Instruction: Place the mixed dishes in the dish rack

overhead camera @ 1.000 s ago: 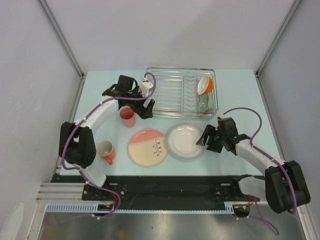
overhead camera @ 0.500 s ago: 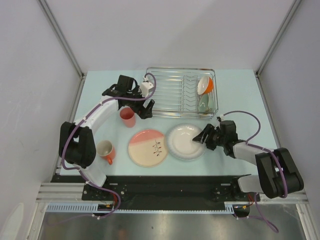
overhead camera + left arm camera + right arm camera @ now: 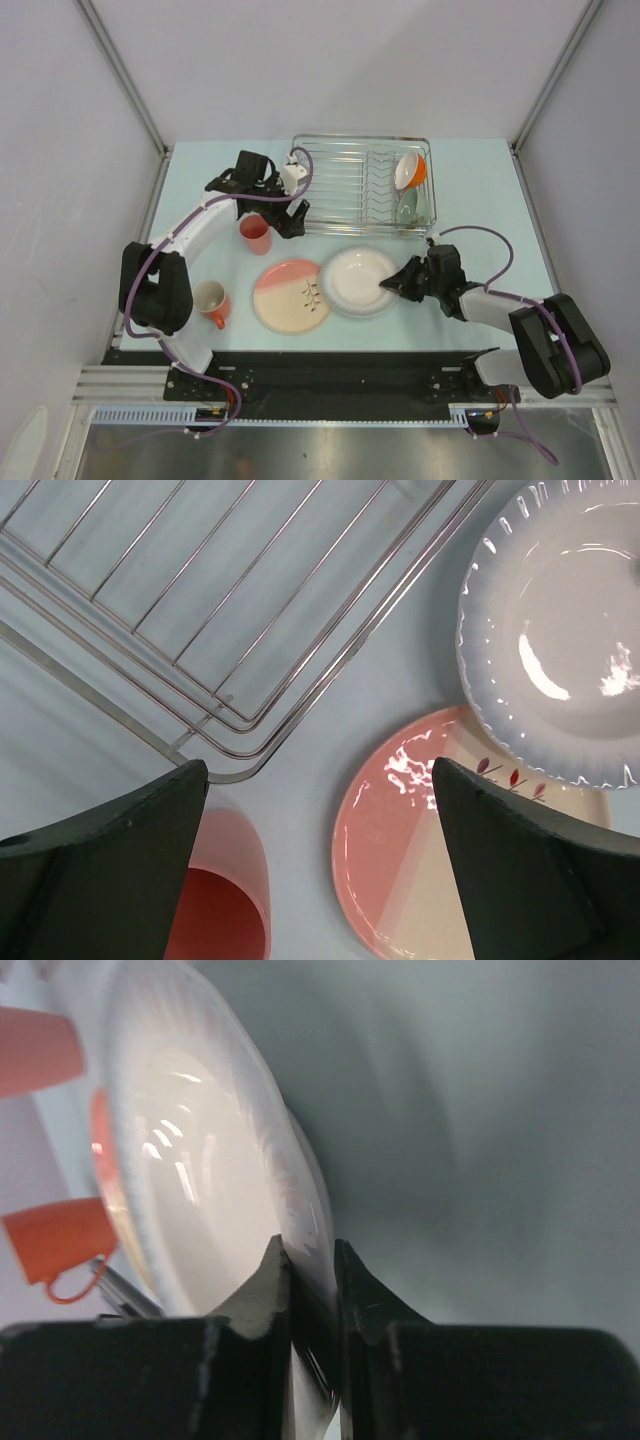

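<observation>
My right gripper (image 3: 393, 285) (image 3: 312, 1260) is shut on the right rim of the white plate (image 3: 352, 281) (image 3: 200, 1160), one finger above the rim and one under it. The white plate's left edge lies over the pink-and-cream plate (image 3: 290, 296) (image 3: 420, 865). My left gripper (image 3: 281, 216) (image 3: 318, 772) hangs open and empty over the table, between the salmon-pink tumbler (image 3: 255, 233) (image 3: 215, 900) and the front left corner of the dish rack (image 3: 345, 190) (image 3: 200, 600). The orange mug (image 3: 212, 302) (image 3: 55, 1240) stands at the front left. A green bowl (image 3: 408, 207) leans in the rack's slots.
A dish that is orange outside and white inside (image 3: 408, 170) also leans in the rack's right slots, above the green bowl. Grey walls close in the table (image 3: 470, 190) on the left, back and right. The white plate (image 3: 560, 630) shows at the left wrist view's upper right.
My right gripper has slid left and closed on the white plate's rim. The plate has shifted left onto the pink-and-cream plate. The left arm has stayed still.
</observation>
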`<action>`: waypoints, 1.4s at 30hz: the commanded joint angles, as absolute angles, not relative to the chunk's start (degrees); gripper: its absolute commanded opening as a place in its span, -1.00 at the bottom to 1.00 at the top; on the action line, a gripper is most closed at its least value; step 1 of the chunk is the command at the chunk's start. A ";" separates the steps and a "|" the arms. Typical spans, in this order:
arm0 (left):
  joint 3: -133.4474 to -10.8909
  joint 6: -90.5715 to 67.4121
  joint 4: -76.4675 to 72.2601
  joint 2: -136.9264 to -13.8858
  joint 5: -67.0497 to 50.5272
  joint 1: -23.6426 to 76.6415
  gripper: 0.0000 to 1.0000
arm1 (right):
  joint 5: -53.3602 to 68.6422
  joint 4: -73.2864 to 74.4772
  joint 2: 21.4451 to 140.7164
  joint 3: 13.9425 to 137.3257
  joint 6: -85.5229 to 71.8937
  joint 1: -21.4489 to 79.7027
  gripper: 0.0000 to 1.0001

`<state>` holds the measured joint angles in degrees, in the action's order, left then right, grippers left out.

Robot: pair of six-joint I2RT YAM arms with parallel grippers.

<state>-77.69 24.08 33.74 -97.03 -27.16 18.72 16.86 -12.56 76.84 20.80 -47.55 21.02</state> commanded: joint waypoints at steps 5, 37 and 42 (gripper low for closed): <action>-80.86 24.87 33.13 -96.24 -27.16 18.72 0.99 | 10.37 0.52 74.01 19.42 -47.29 22.67 -1.00; -88.24 16.88 32.43 -100.64 -30.23 14.95 0.99 | 2.91 44.55 56.78 67.57 -23.13 25.84 -1.00; -89.91 14.51 32.70 -101.34 -31.64 14.24 0.99 | 3.43 46.58 58.35 78.12 -19.52 24.26 -1.00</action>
